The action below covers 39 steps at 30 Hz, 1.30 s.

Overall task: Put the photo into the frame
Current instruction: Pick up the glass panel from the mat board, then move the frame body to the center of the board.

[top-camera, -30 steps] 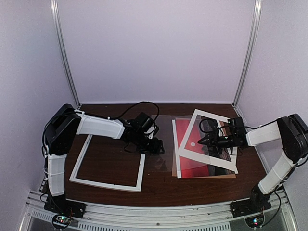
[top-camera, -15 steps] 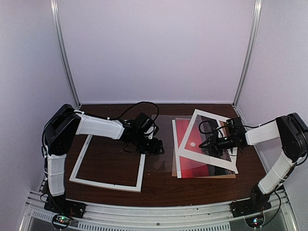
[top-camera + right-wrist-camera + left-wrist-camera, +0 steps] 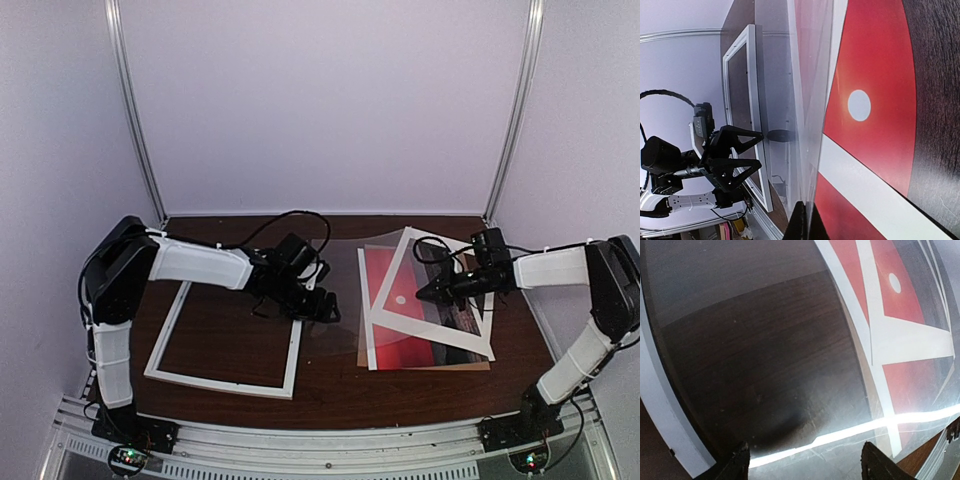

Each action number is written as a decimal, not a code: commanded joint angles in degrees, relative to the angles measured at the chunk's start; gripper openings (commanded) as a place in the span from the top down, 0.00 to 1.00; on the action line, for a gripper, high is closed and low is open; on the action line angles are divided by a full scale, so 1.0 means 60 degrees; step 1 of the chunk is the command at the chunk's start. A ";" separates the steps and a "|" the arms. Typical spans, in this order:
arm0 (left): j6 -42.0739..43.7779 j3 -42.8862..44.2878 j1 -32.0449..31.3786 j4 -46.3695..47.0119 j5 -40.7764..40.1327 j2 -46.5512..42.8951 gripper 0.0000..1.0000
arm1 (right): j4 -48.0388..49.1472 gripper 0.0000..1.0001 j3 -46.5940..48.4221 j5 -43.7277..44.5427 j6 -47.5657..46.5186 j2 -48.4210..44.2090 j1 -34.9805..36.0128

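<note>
Scene: From above we see a dark wooden table with two arms reaching in from the 6 o'clock edge.
Photo: The photo, a rectangular print of red sunset sky with a small white sun, lies flat on the 3 o'clock half of the table. Its sky end points to 9 o'clock and its darker end to 3 o'clock. We cannot tell which side is longer.
Covering: A flat white paper mat with a wide border lies skewed on top of the photo. A clear sheet of thin transparent plastic spans the gap between the arms.
Frame: The frame, a thin-edged rigid white rectangle, lies flat and open on the 9 o'clock half, well apart from the photo.
Right claw: The right gripper hovers over the photo's sun. In its wrist view the fingers are together, and we judge them to be pinching the clear sheet's edge.
Left claw: The left gripper sits by the middle of the frame's 3 o'clock side. Its fingers are apart and hold nothing, and the clear sheet fills its wrist view.
Key relation: The photo lies directly under the right claw, so that arm is nearer. The frame lies at 9 o'clock from the photo, on the left arm's side. We judge the mat and clear sheet must come off first.
</note>
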 commanded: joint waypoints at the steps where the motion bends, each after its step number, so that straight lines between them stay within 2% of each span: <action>1: 0.0494 0.0071 0.0106 -0.0395 -0.0025 -0.1133 0.21 | -0.1351 1.00 0.0694 0.0350 -0.0818 -0.0756 0.0064; 8: 0.0828 -0.0162 0.1547 -0.2027 -0.0251 -0.2822 0.17 | -0.2959 1.00 0.1853 0.0420 -0.1318 -0.1539 0.0078; 14: 0.1738 -0.0742 0.3737 -0.3840 -0.0964 -0.3851 0.13 | -0.4052 1.00 0.2739 0.0417 -0.1748 -0.1882 0.0107; 20: 0.2466 -0.1160 0.5865 -0.4777 -0.1459 -0.4043 0.09 | -0.4380 1.00 0.3291 0.0324 -0.1882 -0.1944 0.0144; 25: 0.2795 -0.1366 0.7066 -0.4944 -0.1846 -0.3617 0.06 | -0.4371 1.00 0.3461 0.0139 -0.1927 -0.1825 0.0173; 31: 0.3007 -0.1342 0.7909 -0.4857 -0.1729 -0.2758 0.05 | -0.4445 1.00 0.3783 0.0037 -0.1969 -0.1808 0.0258; 39: 0.2831 -0.1344 0.8059 -0.4659 -0.1230 -0.2049 0.05 | -0.4696 1.00 0.4269 -0.0017 -0.2117 -0.1692 0.0374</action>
